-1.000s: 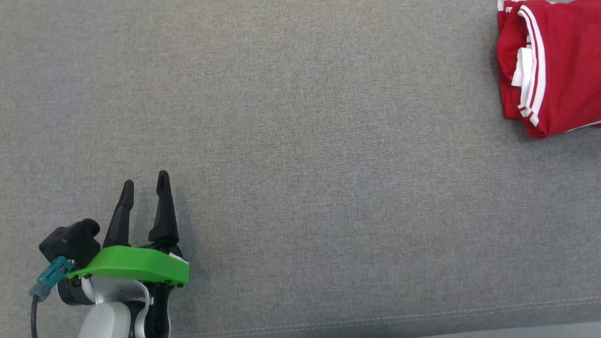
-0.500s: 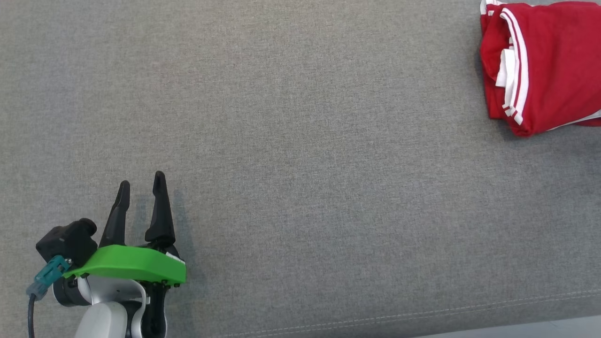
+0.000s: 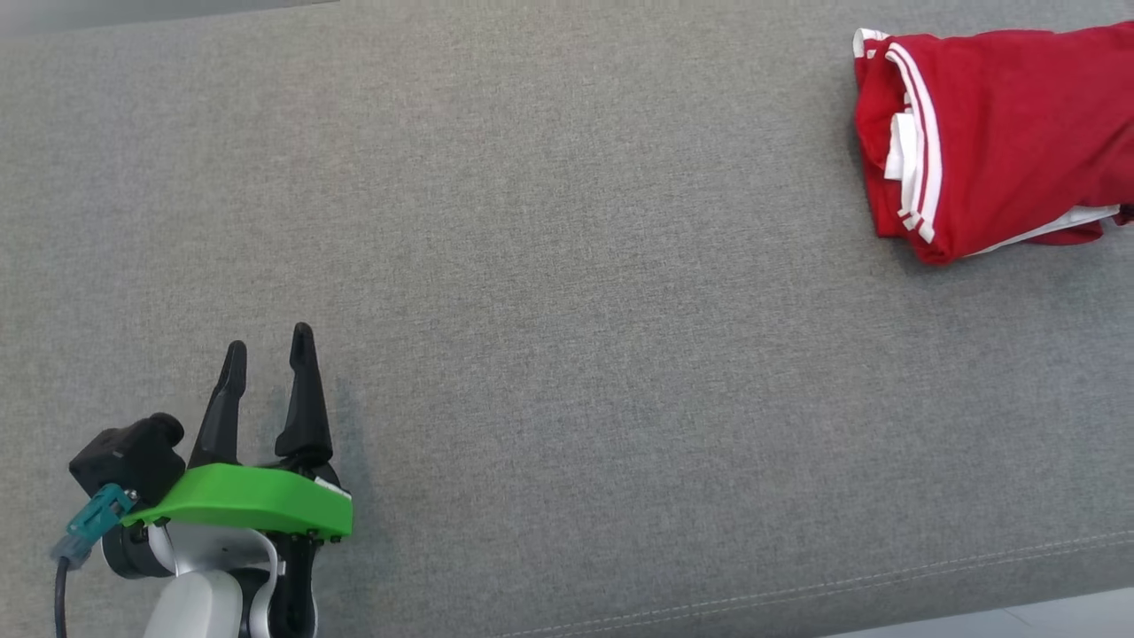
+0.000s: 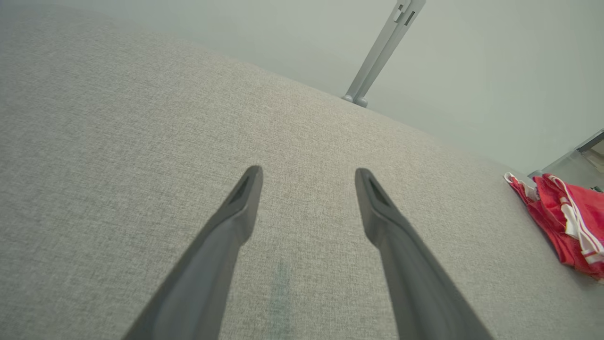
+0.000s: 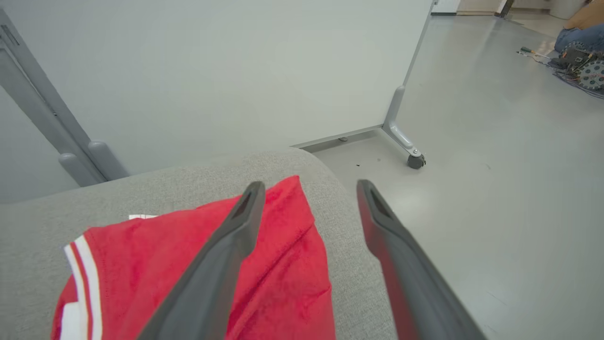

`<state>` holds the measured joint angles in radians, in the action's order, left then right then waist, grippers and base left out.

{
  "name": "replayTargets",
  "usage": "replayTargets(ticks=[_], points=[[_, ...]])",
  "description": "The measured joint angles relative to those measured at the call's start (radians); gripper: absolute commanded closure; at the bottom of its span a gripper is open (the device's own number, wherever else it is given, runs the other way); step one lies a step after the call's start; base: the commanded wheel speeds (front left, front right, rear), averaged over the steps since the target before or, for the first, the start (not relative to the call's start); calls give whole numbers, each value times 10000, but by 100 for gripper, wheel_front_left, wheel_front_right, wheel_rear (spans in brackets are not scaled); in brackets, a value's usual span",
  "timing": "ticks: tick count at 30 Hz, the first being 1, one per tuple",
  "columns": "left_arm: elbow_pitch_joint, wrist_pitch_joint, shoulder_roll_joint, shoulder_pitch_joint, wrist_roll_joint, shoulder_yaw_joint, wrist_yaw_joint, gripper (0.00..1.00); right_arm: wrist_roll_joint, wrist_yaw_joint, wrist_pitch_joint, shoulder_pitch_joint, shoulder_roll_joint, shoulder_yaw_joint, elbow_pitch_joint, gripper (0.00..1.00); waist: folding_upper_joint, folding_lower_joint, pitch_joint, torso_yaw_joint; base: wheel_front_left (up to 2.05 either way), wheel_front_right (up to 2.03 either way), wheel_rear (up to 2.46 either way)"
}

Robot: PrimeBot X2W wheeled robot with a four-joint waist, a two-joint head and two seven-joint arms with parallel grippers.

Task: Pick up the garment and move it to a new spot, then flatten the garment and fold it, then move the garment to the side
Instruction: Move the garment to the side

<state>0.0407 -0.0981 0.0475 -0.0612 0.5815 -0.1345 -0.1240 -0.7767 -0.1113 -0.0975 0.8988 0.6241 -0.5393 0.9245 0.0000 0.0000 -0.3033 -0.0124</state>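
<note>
Head view: garment (image 3: 1001,142), a red white-striped jersey, lies bunched in a loose fold at the far-right end of the grey cushion (image 3: 567,266), partly cut by the frame edge. L gripper (image 3: 268,338) sits low-left, well apart from it, fingers (image 3: 306,399) spread wide w/ nothing btw them. A seam (image 3: 886,580) runs along the cushion's near edge, and nothing lies on the fabric btw gripper and garment. Left wrist view: both fingers splay over plain cushion, garment off at the right edge, a grey post (image 4: 383,47) and pale wall (image 4: 472,71) behind. Right wrist view: R gripper (image 5: 310,184) hangs over the garment's end, also wide and empty. One finger crosses the red cloth, the other lines up w/ the cushion's rounded corner and the floor (image 5: 495,212) beyond; contact w/ the cloth can't be judged. A panel foot w/ castor (image 5: 411,159) stands on the floor, cables and gear (image 5: 578,66) farther off, none in the way. Judgement: thin knit, light, limp, not fragile, prob. grippy on this weave; layers will slide apart and unfold if only one ply is pinched. Best hold is prob. the thick folded edge at the striped side, taking all layers, or two corners w/ both grippers. Main risk: it lies close to the cushion's end, so a nudge could tip it off the side.
</note>
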Motion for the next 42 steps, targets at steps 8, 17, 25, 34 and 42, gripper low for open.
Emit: replayTargets(ticks=[8, 17, 25, 34, 42], points=[[-42, -336, -4, -19, 25, -234, 107, 0, 593, 322, -1266, 143, -871, -516, -865, 0, 0, 0, 612, -312, 0, 0, 0], [-451, -1156, 77, -65, -1104, -23, 94, 0, 882, 301, -1549, -598, -1837, -815, -1653, 0, 0, 0, 1502, -661, 0, 0, 0], [-654, -1289, 35, 100, -1313, 63, 88, 0, 757, 42, -1570, -2240, -2307, -151, -2573, 0, 0, 0, 2325, -802, 0, 0, 0], [-848, -1333, 31, 755, -1741, 199, 79, 0, 1095, -127, -1570, -3779, -3047, 673, -4383, 0, 0, 0, 2931, -860, 0, 0, 0], [-961, -1404, 25, 1172, -1904, 211, 48, 0, 1687, -140, -1570, -5411, -3747, 988, -5269, 0, 0, 0, 3106, -802, 0, 0, 0]])
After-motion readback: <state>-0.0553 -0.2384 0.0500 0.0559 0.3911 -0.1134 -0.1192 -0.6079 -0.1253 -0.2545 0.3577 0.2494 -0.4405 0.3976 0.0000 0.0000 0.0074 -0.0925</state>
